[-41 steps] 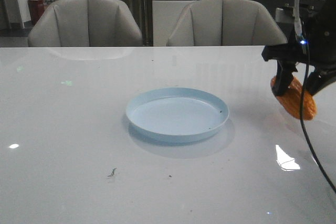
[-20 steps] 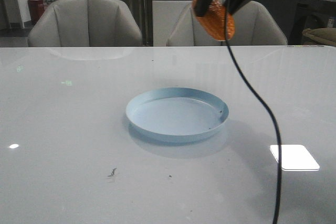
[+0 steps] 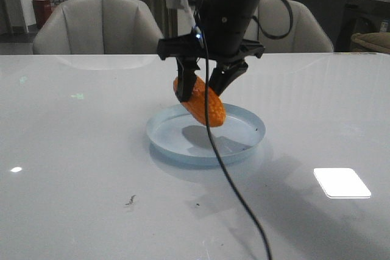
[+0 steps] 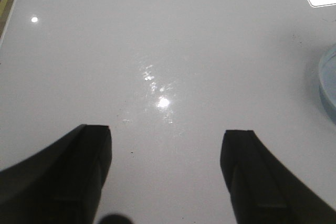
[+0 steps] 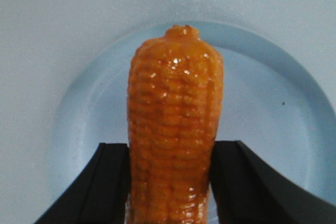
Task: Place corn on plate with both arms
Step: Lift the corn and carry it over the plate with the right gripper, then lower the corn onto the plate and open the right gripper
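Nearest the onlooker: a glossy white worktop [image 3: 73,199], bearing a bright rectangular reflection [image 3: 342,182] at the near right and a few small dark specks [image 3: 130,200] at the near left. Trailing across this foreground: a thin black cable [image 3: 234,190], hanging from the arm above. Mid-worktop: a round, shallow, pale blue plate with a low raised rim [image 3: 159,141], unobstructed on all sides. Directly over it: the right gripper [image 3: 201,89], its black fingers clenched on an orange corn cob with rows of bumpy kernels [image 3: 200,102]; the cob hangs tilted, lower end down toward the plate's inner floor, shadow cast on the blue surface. The cob does not yet touch the plate. Change noted: a second ago the cob was held at the worktop's far right edge, half a second ago high above the far side; it has now been carried down over the plate. Judgement: transport is nearly complete, with only lowering and release remaining. The left gripper [image 4: 165,174], seen only from its own wrist view, has its fingers spread apart and holding nothing, over bare worktop with the plate's rim just at the edge of view. Furthest back: two pale upholstered chairs [image 3: 97,25] behind the worktop, then a dim room with cabinets.
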Available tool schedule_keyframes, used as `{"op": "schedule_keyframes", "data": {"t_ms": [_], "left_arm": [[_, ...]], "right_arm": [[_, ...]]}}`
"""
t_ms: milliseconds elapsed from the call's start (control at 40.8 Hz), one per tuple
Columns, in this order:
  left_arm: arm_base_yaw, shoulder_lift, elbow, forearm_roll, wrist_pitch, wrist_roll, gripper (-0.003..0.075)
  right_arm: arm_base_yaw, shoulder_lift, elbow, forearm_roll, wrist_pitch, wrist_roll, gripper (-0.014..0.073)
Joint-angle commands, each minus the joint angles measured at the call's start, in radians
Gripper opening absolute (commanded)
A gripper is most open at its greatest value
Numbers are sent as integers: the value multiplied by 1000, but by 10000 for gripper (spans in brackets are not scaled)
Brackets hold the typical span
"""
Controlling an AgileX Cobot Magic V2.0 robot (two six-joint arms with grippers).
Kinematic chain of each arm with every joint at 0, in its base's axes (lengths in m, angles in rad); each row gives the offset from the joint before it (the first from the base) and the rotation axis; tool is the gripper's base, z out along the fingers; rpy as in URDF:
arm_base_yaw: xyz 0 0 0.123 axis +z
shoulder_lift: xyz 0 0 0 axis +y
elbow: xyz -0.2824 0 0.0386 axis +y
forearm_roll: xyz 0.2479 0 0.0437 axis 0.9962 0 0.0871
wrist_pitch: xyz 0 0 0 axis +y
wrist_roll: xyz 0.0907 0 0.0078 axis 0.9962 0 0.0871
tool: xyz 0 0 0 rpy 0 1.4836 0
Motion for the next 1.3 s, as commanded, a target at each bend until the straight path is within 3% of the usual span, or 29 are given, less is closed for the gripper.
{"op": "schedule_keyframes", "data": {"t_ms": [0,123,270,343,441,662,907,1128,1275], "left_arm": [[1,-10,-28,-15,-66,-11,499],[1,-10,-28,-40,-64,-11,499],[1,-10,-28,-50,-64,-11,499],[1,-10,-28,-50,-64,-11,499],[1,-10,-28,-50,-65,-11,499],[1,-10,-28,-49,-69,-11,499],[1,-10,-28,-28,-71,-11,499],[1,-10,-28,-27,-86,-11,499],[1,-10,-28,-27,-101,-11,499]], "right_arm": [[-2,-35,-34,-11,-34,-8,221],[-2,-22,-34,-29,-35,-8,329],[-2,-22,-34,-62,-38,-8,554],[-2,-22,-34,-62,-39,-7,622],[-2,-23,-46,-60,-30,-2,624],[-11,-89,-193,-106,146,-4,624],[-75,-316,-329,-82,214,17,624],[-225,-579,-288,-94,302,15,624],[-356,-777,-88,-145,284,-16,624]]}}
